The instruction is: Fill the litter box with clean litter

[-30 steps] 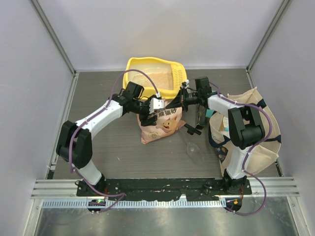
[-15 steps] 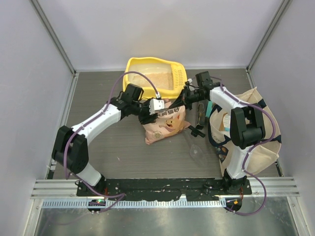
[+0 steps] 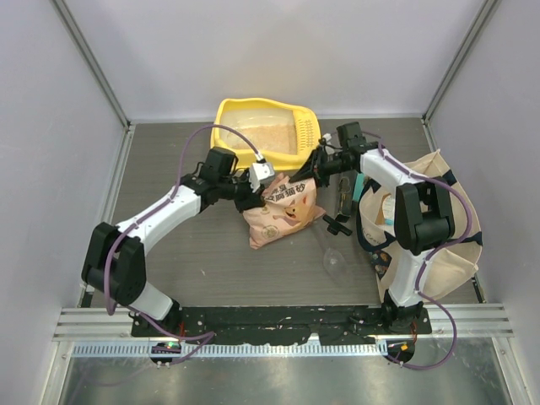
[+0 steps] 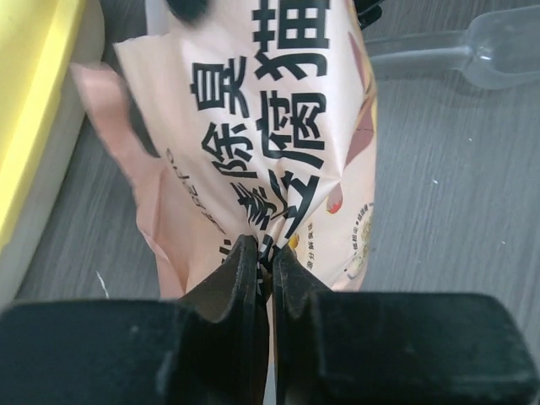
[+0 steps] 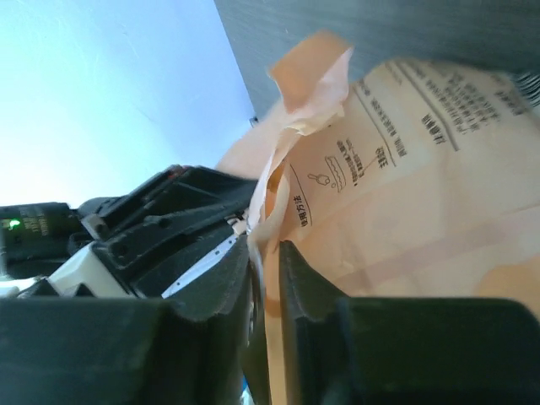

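Overhead and wrist views, regrasping stage. Seen from my remote station, the bag of litter [image 3: 283, 211] leans on the bench [image 3: 194, 249] with its torn mouth raised toward the yellow litter box [image 3: 223, 126], just beside the near wall of that box.

The left gripper [image 4: 263, 253] is closed almost completely, with only the thin film of the bag's upper edge pinched between its fingers. The right gripper [image 5: 266, 253] is likewise nearly closed on a ragged flap at the opposite side of the mouth. So I hold the bag by two corners of its opening, one arm on each side.

The box already contains a layer of pale granules [image 3: 261, 135]. Whether the bag is near empty I cannot tell. A clear plastic scoop [image 3: 333, 257] lies on the bench near the bag, and a cream tote [image 3: 443, 232] stands at the right.

I judge the step in hand to be adjusting my grip on the bag's mouth. The next move calls for opening both grippers to release the film, leaving the bag on the bench. Both pinches must ease gently, since the soft film could slip or tear further.
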Motion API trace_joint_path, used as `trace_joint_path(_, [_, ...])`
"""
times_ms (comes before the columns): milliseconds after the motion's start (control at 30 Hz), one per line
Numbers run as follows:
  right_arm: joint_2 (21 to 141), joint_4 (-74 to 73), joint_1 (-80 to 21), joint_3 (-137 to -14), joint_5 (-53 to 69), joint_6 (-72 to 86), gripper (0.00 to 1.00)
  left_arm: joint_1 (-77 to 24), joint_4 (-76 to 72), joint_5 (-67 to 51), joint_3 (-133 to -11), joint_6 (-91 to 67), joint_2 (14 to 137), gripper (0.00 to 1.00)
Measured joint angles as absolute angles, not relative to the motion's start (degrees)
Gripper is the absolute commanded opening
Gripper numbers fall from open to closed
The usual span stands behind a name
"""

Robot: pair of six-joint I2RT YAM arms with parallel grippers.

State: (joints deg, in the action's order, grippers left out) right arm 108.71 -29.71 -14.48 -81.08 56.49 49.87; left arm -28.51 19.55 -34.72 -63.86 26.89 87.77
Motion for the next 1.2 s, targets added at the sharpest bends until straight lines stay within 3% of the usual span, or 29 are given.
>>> trace_joint_path(33, [108.8,-28.5,-14.1,-81.2,56.6,49.5,0.56,-28.1,19.7,-35.7,-63.4,26.6,87.5,0.08])
trace_joint_path(133, [110.0,-26.2,-11.4,-85.0,57.1,47.0,0.74,-26.3,21.3,-38.9,-63.0,26.6,86.9,0.07])
trace_joint_path(300, [111.6,-25.1,-7.6,-97.6,58.0,37.5,0.76,-23.0,27.6,-44.9,-64.0,30.2,87.2,0.08])
trace_joint_path(400, [110.6,-24.9,-7.2,-101.6,61.1,24.1,0.77,-22.1,34.5,-47.8,-67.1,34.6,88.9,0.09])
trace_joint_path(633, [96.9,-34.0,-13.9,-90.0,61.5,-28.4,0.81,-20.1,50.9,-52.2,-78.8,46.2,97.6,0.10])
trace_joint_path(800, [91.4,-35.3,-18.8,-84.4,62.2,-55.9,0.84,-19.5,55.0,-52.9,-81.5,49.6,99.2,0.10])
trace_joint_path(1033, [96.2,-44.8,-21.8,-85.1,62.1,-90.7,0.86,-19.3,57.9,-54.1,-83.3,51.5,100.6,0.10])
trace_joint_path(1200, [105.1,-58.3,-23.9,-91.4,61.8,-105.2,0.87,-19.3,58.2,-54.5,-83.4,51.5,100.6,0.10])
